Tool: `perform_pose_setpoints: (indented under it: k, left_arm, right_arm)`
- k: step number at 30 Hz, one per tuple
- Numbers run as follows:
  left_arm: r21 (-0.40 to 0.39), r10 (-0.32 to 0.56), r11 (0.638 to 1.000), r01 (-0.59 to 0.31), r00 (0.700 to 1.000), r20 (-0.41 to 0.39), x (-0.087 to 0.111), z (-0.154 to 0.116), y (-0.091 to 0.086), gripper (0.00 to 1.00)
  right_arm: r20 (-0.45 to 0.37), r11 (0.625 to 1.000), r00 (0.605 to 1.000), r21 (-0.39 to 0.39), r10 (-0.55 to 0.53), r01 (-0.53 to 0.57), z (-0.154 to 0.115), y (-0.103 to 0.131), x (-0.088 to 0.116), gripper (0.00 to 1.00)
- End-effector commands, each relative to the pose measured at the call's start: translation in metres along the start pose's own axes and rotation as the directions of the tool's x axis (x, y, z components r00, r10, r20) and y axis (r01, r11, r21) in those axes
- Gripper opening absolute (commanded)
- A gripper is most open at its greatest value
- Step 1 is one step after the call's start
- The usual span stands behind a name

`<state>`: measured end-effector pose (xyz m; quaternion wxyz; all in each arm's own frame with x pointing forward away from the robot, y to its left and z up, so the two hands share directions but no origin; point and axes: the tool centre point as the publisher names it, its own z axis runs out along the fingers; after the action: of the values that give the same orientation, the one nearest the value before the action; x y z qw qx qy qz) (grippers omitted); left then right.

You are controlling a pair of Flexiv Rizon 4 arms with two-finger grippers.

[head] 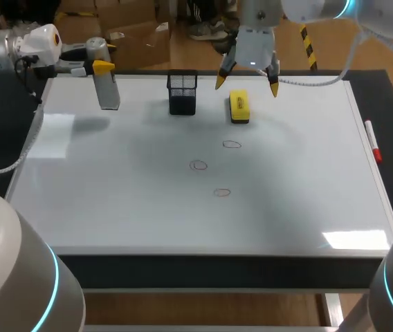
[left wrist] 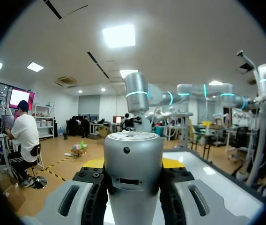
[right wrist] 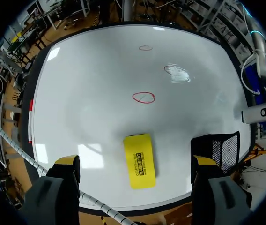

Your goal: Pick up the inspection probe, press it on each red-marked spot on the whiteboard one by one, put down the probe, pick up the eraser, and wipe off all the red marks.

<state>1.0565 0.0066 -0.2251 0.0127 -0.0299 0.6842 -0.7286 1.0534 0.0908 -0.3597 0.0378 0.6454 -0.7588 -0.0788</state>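
While the right gripper hangs over the eraser, its yellow-tipped fingers stand spread wide, one to each side of the yellow block and touching nothing; the eraser lies flat on the whiteboard, just beside the black mesh holder, on the holder's right by the robot's reckoning. In the right wrist view the eraser lies under the gap between the fingers; the holder stands close by one fingertip.

The left gripper, well to the holder's left, is clamped on the probe, a silver cylinder held about upright; the left wrist view shows the fingers pressed against both flanks of the probe. The probe's shadow falls on the board apart from its lower end.

Three red marks, thin rings, lie nearer the robot than the holder: the first mark just in front of the eraser; the second mark almost straight in front of the holder; the third mark farthest from it.

A marker with red ends rests along the board's right edge, far to the holder's right.
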Motion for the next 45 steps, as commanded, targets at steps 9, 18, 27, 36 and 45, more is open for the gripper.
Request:
perform_pose_setpoints:
  k: [9,18,27,36,45]
  left_arm:
    - [-0.001,-0.001,1.000,0.001,1.000,-0.002,0.000,0.000,-0.001,0.00]
    - [-0.001,-0.001,1.000,0.001,1.000,-0.002,0.000,0.000,-0.001,0.00]
    - [-0.001,-0.001,1.000,0.001,1.000,-0.002,0.000,0.000,-0.001,0.00]
    - [-0.001,-0.001,1.000,0.001,1.000,-0.002,0.000,0.000,-0.001,0.00]
    - [-0.001,-0.001,1.000,0.001,1.000,-0.002,0.000,0.000,-0.001,0.00]
  right_arm:
    - [-0.010,1.000,1.000,-0.021,-0.009,0.009,0.011,-0.003,-0.005,1.00]
    - [-0.006,1.000,1.000,-0.001,-0.027,0.027,0.032,-0.005,-0.010,1.00]
    - [-0.068,0.999,0.997,0.035,-0.024,0.027,0.039,-0.010,-0.009,1.00]
    - [-0.052,0.999,0.999,0.043,0.005,-0.003,0.051,-0.015,-0.003,1.00]
    - [-0.054,0.998,0.998,0.048,0.034,-0.031,0.053,-0.022,0.002,1.00]
